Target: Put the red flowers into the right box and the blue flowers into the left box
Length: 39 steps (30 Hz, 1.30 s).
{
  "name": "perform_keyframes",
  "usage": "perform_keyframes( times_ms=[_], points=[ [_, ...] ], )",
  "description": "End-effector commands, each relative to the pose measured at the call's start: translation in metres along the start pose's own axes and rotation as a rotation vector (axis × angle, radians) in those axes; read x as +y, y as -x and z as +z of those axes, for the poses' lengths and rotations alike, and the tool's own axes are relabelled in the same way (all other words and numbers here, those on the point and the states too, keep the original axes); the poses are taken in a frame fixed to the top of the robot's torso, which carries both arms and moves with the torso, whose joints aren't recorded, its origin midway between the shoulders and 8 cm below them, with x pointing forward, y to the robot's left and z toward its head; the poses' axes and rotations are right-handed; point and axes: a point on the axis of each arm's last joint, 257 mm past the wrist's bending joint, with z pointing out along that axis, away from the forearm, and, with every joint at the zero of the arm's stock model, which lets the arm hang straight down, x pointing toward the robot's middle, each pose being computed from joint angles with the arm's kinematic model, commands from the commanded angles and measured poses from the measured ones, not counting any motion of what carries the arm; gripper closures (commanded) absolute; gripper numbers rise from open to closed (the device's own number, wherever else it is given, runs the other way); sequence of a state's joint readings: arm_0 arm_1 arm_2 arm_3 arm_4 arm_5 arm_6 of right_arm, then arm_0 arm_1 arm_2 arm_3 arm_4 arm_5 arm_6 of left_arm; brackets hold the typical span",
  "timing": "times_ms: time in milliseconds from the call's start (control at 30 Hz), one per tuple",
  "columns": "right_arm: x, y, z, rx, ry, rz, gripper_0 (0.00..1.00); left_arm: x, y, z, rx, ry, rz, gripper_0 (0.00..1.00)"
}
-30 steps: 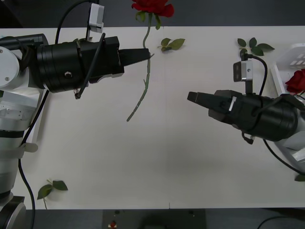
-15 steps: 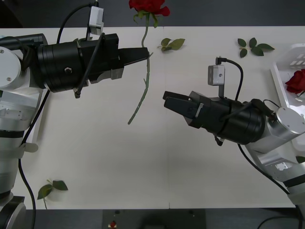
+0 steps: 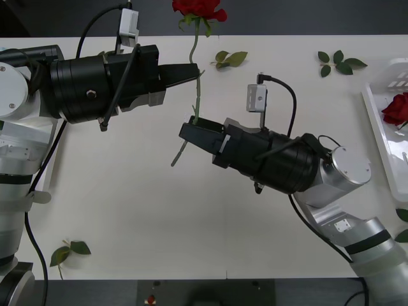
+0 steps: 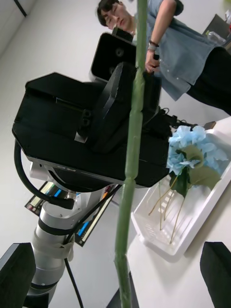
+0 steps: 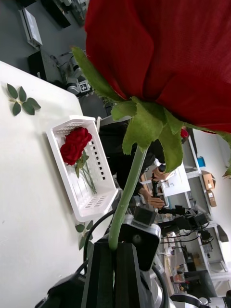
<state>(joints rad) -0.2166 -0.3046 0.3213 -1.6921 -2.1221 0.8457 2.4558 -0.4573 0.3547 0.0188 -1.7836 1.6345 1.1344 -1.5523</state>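
left tool clamps red rose stem, bloom far; right tool apart astride stem

The left arm reaches in level from the counter's left edge toward its middle, and the left gripper has its jaws pressed together. The right arm stretches from the near right corner across to the counter's middle; the right gripper points left with its jaws spread wide, just below the left gripper.
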Motion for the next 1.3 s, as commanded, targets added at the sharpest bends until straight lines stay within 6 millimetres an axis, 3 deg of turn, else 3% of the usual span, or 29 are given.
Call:
perform_keyframes(
  times_ms=[33,467,533,600,667,767,1033,1200,1233,1267,1300],
  points=[
    [0.023,0.008,0.026,-0.022,0.046,-0.076,0.0,-0.007,-0.004,0.001,0.005,-0.003,-0.02,1.0],
    [0.015,0.004,0.046,-0.038,0.001,-0.112,0.01,-0.007,-0.004,0.001,0.005,-0.003,-0.02,1.0],
    [0.015,0.004,0.047,-0.038,0.0,-0.113,0.12,-0.007,-0.004,0.001,0.005,-0.003,-0.02,1.0],
    [0.015,0.003,0.047,-0.037,-0.001,-0.11,0.3,-0.007,-0.004,0.001,0.005,-0.003,-0.02,1.0],
    [0.015,0.003,0.047,-0.037,0.0,-0.107,0.55,-0.007,-0.004,0.001,0.005,-0.003,-0.02,1.0],
    [0.015,0.003,0.047,-0.037,0.0,-0.105,0.74,-0.007,-0.004,0.001,0.005,-0.003,-0.02,1.0],
    [0.014,0.003,0.047,-0.038,-0.002,-0.097,0.99,-0.007,-0.004,0.001,0.005,-0.003,-0.02,1.0],
    [0.014,0.003,0.047,-0.038,-0.001,-0.09,1.0,-0.007,-0.004,0.001,0.005,-0.003,-0.02,1.0],
    [0.014,0.003,0.047,-0.038,-0.002,-0.089,1.0,-0.007,-0.004,0.001,0.005,-0.003,-0.02,0.96],
    [0.014,0.003,0.047,-0.038,-0.002,-0.089,1.0,-0.007,-0.004,0.001,0.005,-0.003,-0.02,0.86],
    [0.014,0.003,0.047,-0.038,-0.002,-0.089,1.0,-0.007,-0.004,0.001,0.005,-0.003,-0.02,0.52]
  ],
)
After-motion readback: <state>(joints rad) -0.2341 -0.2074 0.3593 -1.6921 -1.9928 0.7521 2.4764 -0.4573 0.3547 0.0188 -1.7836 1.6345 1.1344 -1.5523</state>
